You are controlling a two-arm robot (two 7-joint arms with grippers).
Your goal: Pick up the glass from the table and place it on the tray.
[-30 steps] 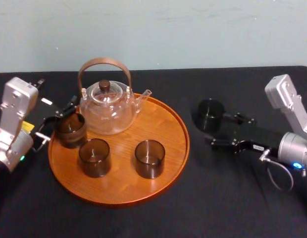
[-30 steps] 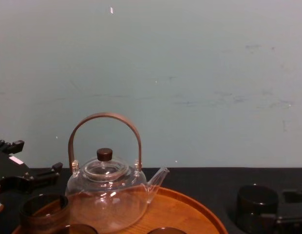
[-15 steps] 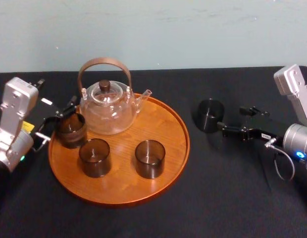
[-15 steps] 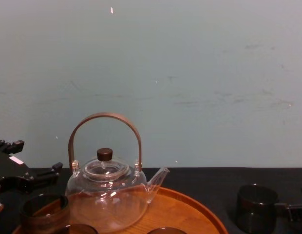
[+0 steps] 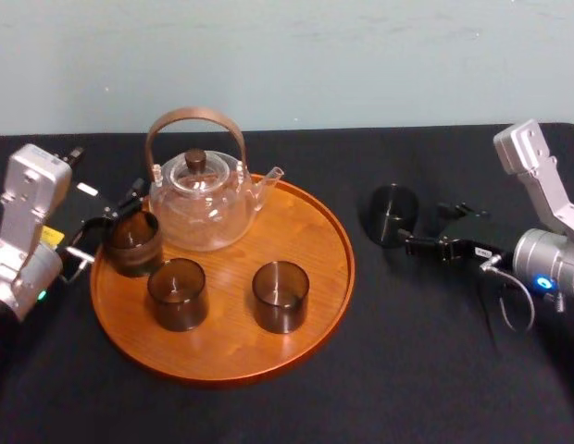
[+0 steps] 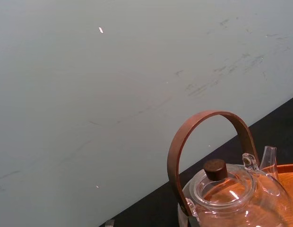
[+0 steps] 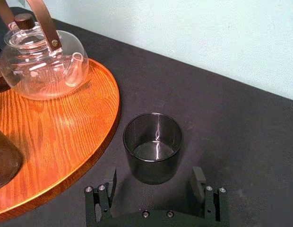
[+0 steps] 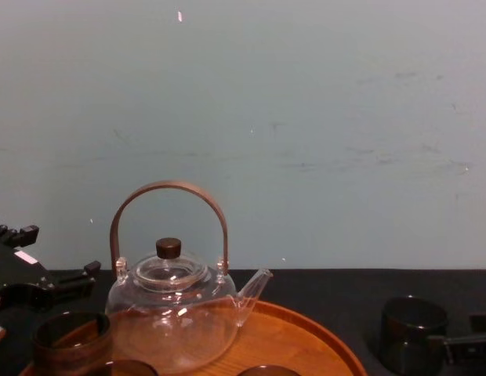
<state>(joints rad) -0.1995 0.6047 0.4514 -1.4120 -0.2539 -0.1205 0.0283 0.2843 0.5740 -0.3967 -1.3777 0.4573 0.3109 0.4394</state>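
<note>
The glass (image 5: 391,215), dark and upright, stands on the black table right of the tray (image 5: 310,222), also shown as glass (image 7: 152,146) and glass (image 8: 411,333). My right gripper (image 5: 440,229) is open just to its right, and in the right wrist view the right gripper (image 7: 153,180) has its fingertips level with the glass's near side without touching it. The round wooden tray (image 7: 66,123) carries a clear teapot (image 5: 199,199) and three brown glasses. My left gripper (image 5: 116,211) is open at the tray's left edge, beside one brown glass (image 5: 131,242).
Two more brown glasses (image 5: 177,293) (image 5: 280,296) stand at the tray's front. The teapot (image 6: 231,189) with its brown arched handle fills the tray's back left. A pale wall closes the table's far edge. Bare black cloth (image 5: 435,370) lies at the front right.
My right gripper drew back to the right from around the glass as its wrist turned, then edged slightly toward it again. The glass and the left arm have not moved.
</note>
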